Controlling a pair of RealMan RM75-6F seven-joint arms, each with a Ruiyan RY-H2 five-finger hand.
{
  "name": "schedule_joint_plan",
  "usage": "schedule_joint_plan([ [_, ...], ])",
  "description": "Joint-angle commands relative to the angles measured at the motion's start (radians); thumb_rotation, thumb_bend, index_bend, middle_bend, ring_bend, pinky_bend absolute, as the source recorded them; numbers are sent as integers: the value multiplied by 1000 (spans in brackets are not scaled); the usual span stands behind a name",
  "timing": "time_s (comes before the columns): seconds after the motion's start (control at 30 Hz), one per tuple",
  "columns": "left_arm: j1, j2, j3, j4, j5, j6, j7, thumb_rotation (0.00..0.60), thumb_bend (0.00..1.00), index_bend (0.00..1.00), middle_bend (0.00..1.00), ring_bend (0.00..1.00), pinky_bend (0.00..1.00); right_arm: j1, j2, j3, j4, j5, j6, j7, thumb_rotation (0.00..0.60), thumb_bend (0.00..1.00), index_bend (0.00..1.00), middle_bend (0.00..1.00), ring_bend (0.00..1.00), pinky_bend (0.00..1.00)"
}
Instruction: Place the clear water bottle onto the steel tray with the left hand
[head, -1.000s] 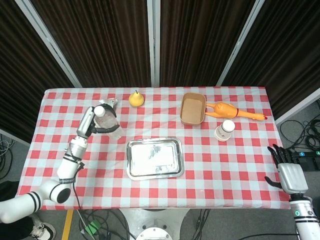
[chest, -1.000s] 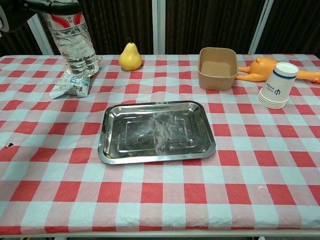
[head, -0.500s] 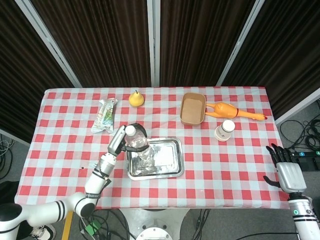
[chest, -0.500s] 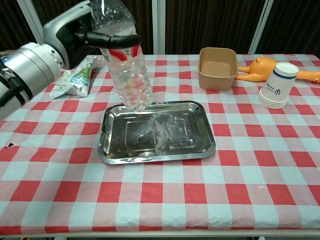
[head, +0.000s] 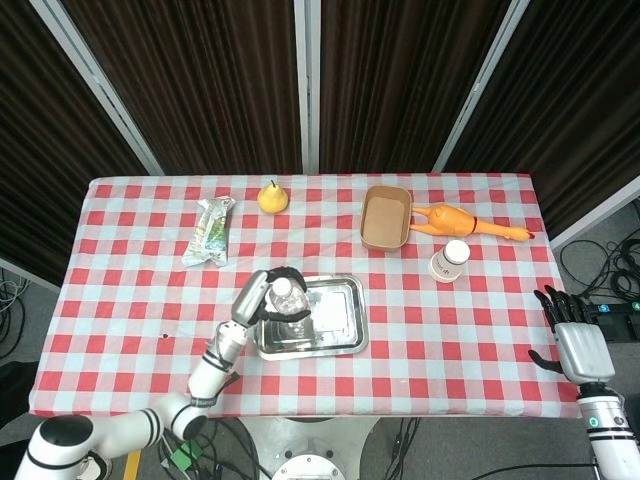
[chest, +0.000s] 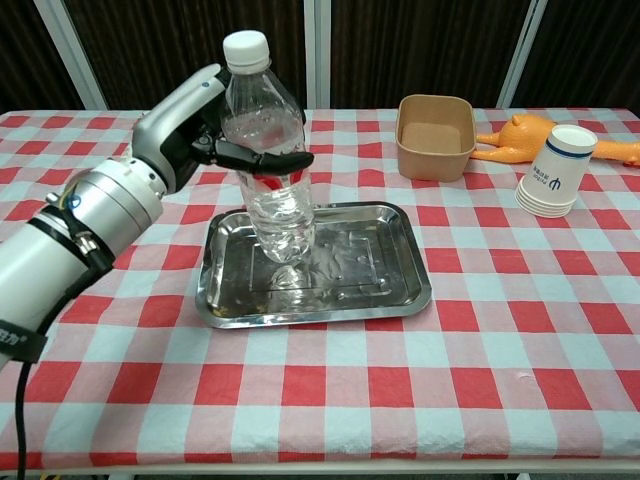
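Note:
The clear water bottle (chest: 270, 170) with a white cap stands upright over the left half of the steel tray (chest: 385, 280); whether its base touches the tray floor I cannot tell. My left hand (chest: 195, 135) grips the bottle around its middle, thumb across the front, fingers behind. From above, the bottle (head: 290, 300) and my left hand (head: 255, 295) are at the tray's (head: 335, 320) left part. My right hand (head: 572, 335) hangs off the table's right edge, fingers apart, holding nothing.
A yellow pear (chest: 260, 112) and a snack packet (head: 208, 230) lie at the back left. A brown paper bowl (chest: 435, 135), a rubber chicken (chest: 520, 135) and stacked paper cups (chest: 555, 170) sit at the back right. Checkered cloth covers the table.
My left hand carried the bottle from the back left of the table over to the tray and lowered it.

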Motion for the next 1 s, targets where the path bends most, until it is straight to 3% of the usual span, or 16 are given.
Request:
schedule_joint_plan([
  [0.03, -3, -35, 14, 63, 17, 13, -20, 600, 253, 589, 641, 512, 525, 1, 0, 0, 0, 1, -1, 0, 600, 107, 0, 2, 0, 0],
  [0.37, 1, -81, 44, 170, 48, 39, -74, 600, 232, 577, 628, 507, 517, 3, 1, -1, 7, 6, -13, 8, 600, 108, 0, 2, 0, 0],
  [0.47, -5, -83, 50, 184, 60, 44, -93, 600, 152, 472, 559, 455, 472, 4, 2, 0, 6, 7, -13, 9, 600, 108, 0, 2, 0, 0],
  [0.57, -12, -74, 59, 185, 73, 41, -123, 600, 65, 266, 389, 305, 350, 4, 1, 0, 5, 7, -14, 7, 600, 108, 0, 2, 0, 0],
  [0.63, -13, -70, 59, 182, 74, 42, -134, 600, 32, 202, 309, 236, 292, 4, 0, 0, 5, 7, -14, 6, 600, 109, 0, 2, 0, 0],
  [0.87, -17, -62, 40, 162, 63, 48, -135, 600, 0, 175, 273, 199, 252, 2, 1, 1, 3, 7, -9, 8, 600, 108, 0, 2, 0, 0],
  [1.0, -36, -18, 0, 72, 51, 47, -110, 600, 0, 174, 273, 199, 248, 2, 1, 4, 4, 10, -7, 12, 600, 108, 0, 1, 0, 0],
])
